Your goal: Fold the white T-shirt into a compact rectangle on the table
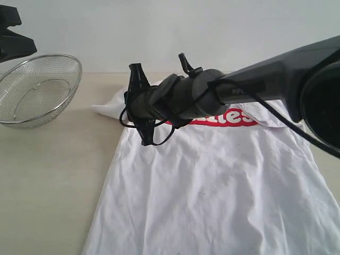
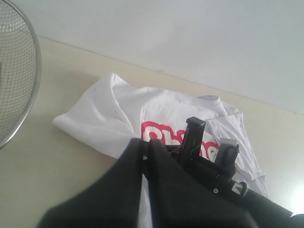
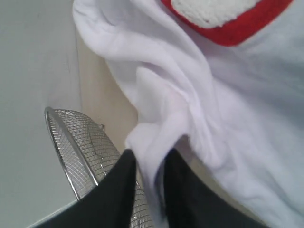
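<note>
The white T-shirt [image 1: 212, 186] lies spread front-up on the table [image 1: 48, 175], its red band [image 1: 234, 118] partly behind my right arm. That arm reaches across from the right. My right gripper [image 1: 137, 106] hovers over the shirt's left shoulder, next to the bunched sleeve [image 1: 109, 109]. In the right wrist view the gripper [image 3: 148, 159] is opening around a raised fold of the T-shirt [image 3: 190, 95]. My left gripper [image 2: 145, 142] is held high at the far left, its fingers together with nothing between them, looking down on the shirt [image 2: 109, 109] and the right gripper [image 2: 211, 140].
A wire-mesh metal bowl [image 1: 37, 87] stands on the table left of the shirt, close to the sleeve; its rim [image 3: 80, 142] shows just behind the right fingers. A dark part of the left arm [image 1: 13, 37] hangs above it. A pale wall backs the table.
</note>
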Motion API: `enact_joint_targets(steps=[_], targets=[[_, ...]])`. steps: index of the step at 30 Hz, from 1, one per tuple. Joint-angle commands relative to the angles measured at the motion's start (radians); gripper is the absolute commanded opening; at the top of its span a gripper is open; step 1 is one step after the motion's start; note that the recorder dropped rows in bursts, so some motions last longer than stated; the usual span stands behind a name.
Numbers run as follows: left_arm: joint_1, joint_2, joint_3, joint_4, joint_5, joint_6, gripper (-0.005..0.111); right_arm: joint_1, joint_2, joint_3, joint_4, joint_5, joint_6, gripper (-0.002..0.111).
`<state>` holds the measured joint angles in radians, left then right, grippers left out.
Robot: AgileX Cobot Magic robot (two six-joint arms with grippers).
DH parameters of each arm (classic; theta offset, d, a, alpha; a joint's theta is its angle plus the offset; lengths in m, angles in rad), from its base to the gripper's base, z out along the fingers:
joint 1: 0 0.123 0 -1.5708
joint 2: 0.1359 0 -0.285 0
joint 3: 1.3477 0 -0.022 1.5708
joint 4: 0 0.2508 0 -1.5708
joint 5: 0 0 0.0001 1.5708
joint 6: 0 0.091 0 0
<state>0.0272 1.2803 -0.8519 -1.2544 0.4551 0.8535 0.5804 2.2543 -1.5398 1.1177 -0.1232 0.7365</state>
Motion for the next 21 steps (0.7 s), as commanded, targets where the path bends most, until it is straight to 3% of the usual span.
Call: enact_joint_targets(steps=[1, 3, 5, 13, 21], targets=[[0.002, -0.009, 0.003, -0.004, 0.013, 0.006, 0.004, -0.002, -0.013, 0.005, -0.017, 0.019, -0.005, 0.057], [0.002, -0.009, 0.003, -0.004, 0.026, 0.006, 0.004, -0.002, -0.013, 0.005, -0.026, 0.023, -0.042, 0.075], [0.002, -0.009, 0.003, -0.004, 0.039, 0.006, 0.004, -0.002, -0.013, 0.003, -0.033, 0.045, -0.078, 0.080], [0.002, -0.009, 0.003, -0.004, 0.063, -0.003, 0.004, -0.031, -0.094, 0.003, -0.035, 0.105, -0.277, 0.079], [0.002, -0.009, 0.003, -0.004, 0.156, -0.035, 0.004, -0.134, -0.154, 0.005, -0.035, 0.297, -0.384, 0.061]])
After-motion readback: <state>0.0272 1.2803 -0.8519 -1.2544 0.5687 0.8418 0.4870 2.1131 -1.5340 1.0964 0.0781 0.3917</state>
